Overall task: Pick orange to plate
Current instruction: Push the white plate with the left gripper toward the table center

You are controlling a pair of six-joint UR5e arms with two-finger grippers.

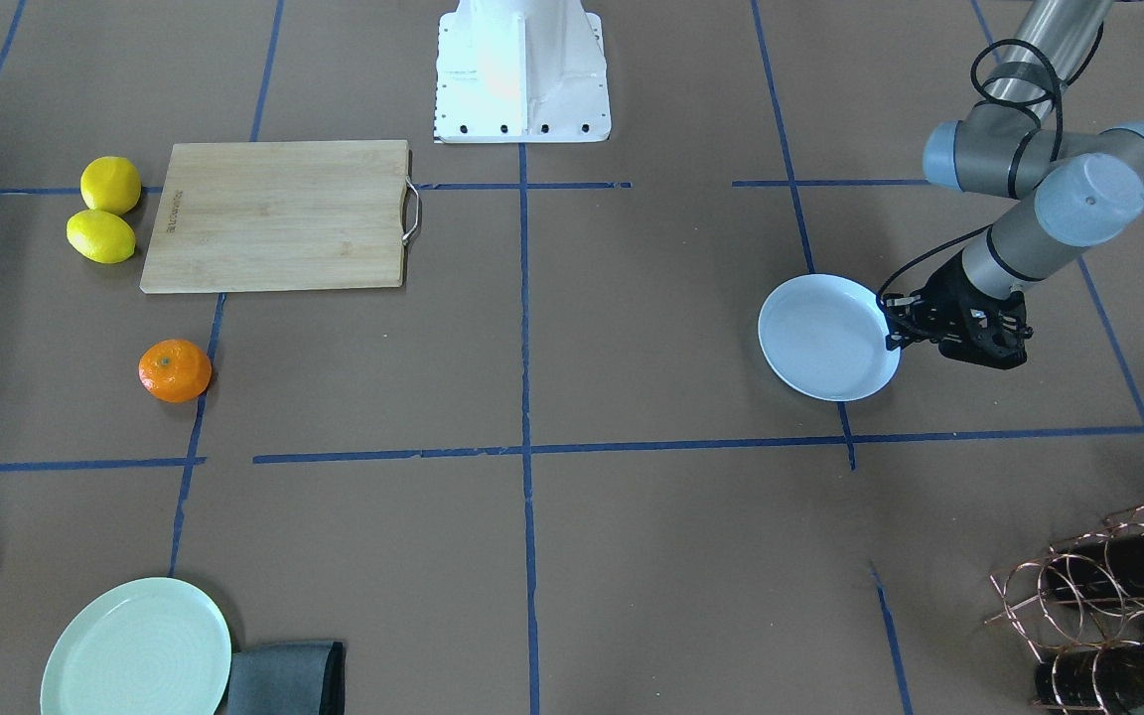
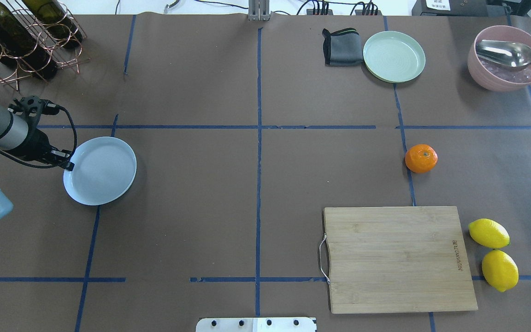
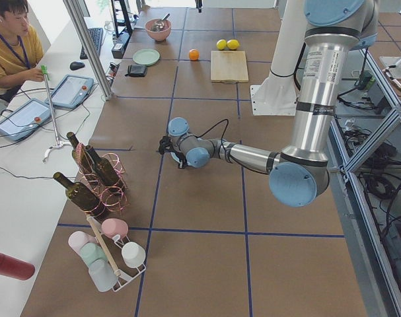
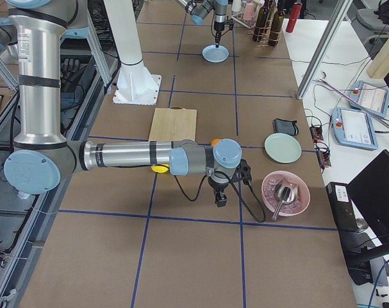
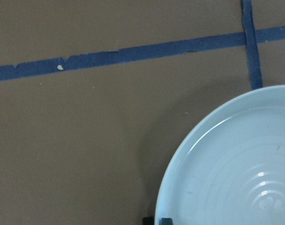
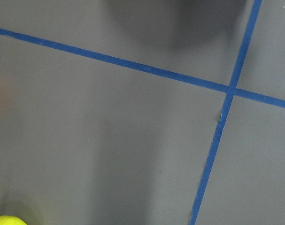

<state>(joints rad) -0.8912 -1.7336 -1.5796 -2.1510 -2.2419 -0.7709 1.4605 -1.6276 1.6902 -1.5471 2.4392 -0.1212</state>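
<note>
The orange (image 2: pixel 421 158) lies alone on the brown table on my right side, just beyond the cutting board; it shows too as the orange (image 1: pixel 175 370). Far across on my left lies the pale blue-white plate (image 2: pixel 102 170), also the plate (image 1: pixel 825 338). My left gripper (image 2: pixel 66 163) pinches its rim on the side nearest my arm; the left wrist view shows the plate (image 5: pixel 236 164) with a fingertip (image 5: pixel 154 220) at its edge. My right gripper (image 4: pixel 220 196) hangs over the table near the pink bowl, seen only from the side, so I cannot tell its state.
A wooden cutting board (image 2: pixel 397 258) lies near my base on the right, with two lemons (image 2: pixel 489 233) beside it. At the far edge are a pale green plate (image 2: pixel 393 56), a grey cloth (image 2: pixel 341 47) and a pink bowl (image 2: pixel 505 57) with a spoon. A wine rack (image 2: pixel 16 41) stands far left.
</note>
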